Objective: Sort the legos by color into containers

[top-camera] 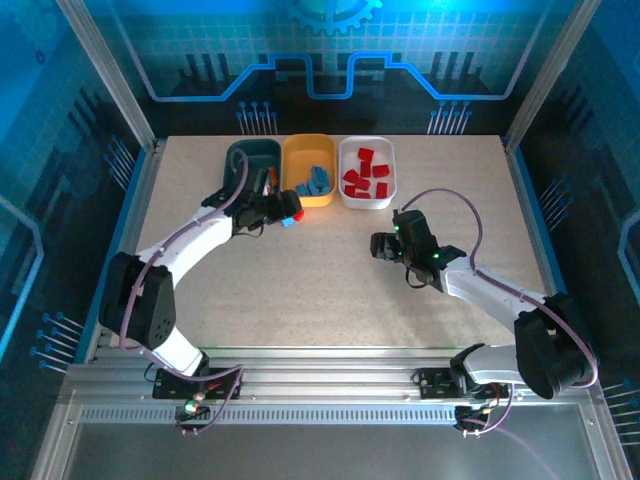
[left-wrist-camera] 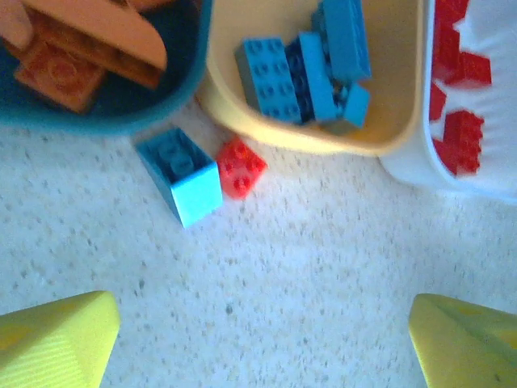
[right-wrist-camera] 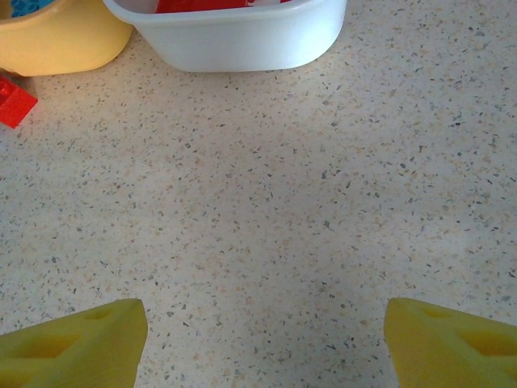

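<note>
The left claw [left-wrist-camera: 258, 347] hangs wide open and empty over the speckled counter [left-wrist-camera: 307, 267]. Ahead of it, a loose light blue studded plastic brick [left-wrist-camera: 179, 176] and a small red brick [left-wrist-camera: 241, 167] lie just beside each other, close before the dark teal plastic tub [left-wrist-camera: 97, 121] and the yellow-orange tub [left-wrist-camera: 339, 144]. The right claw [right-wrist-camera: 262, 343] is likewise spread wide, holding nothing, near the white tub [right-wrist-camera: 242, 44].
</note>
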